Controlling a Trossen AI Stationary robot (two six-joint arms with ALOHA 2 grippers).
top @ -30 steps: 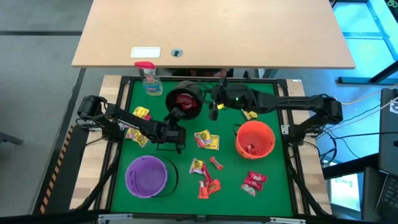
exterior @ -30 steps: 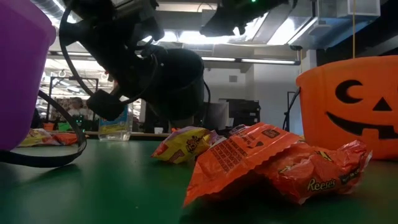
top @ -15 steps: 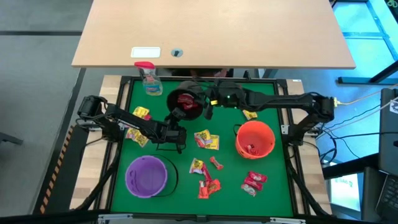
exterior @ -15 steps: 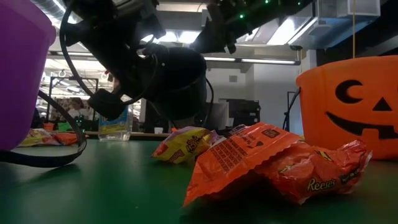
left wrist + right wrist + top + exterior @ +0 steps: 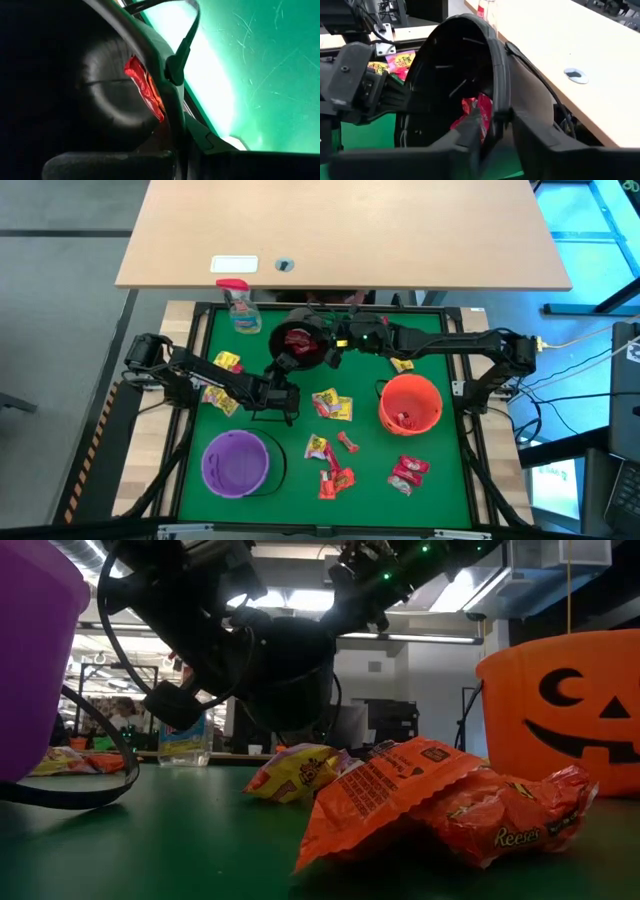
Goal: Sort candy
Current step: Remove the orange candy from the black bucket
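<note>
**Both grippers at the black bucket rim**

- Black bucket [image 5: 298, 340]: at the back of the green mat [image 5: 370, 470], red candy [image 5: 294, 341] inside. The right wrist view shows red wrappers lying low in it.
- Right gripper [image 5: 492, 127]: fingers straddle the black bucket's rim, one inside and one outside, gap narrow. Can't tell if they actually pinch the rim. No candy in them.
- Left gripper [image 5: 284, 362]: at the near side of the same bucket, fingers closed together. Left wrist view shows the bucket wall and a red wrapper right up close; can't tell what, if anything, it has hold of.
- Orange bucket [image 5: 410, 404]: right side, a couple of red candies at the bottom.
- Purple bucket [image 5: 236, 463]: front left, nothing visible inside.
- Loose candy on the mat: yellow packets [image 5: 332, 406] mid-mat, red/orange ones [image 5: 336, 478] near the front, red pair [image 5: 407, 473] front right, yellow/pink ones [image 5: 222, 380] under the left arm.
- Spray bottle [image 5: 241, 307] at the back left corner.
</note>
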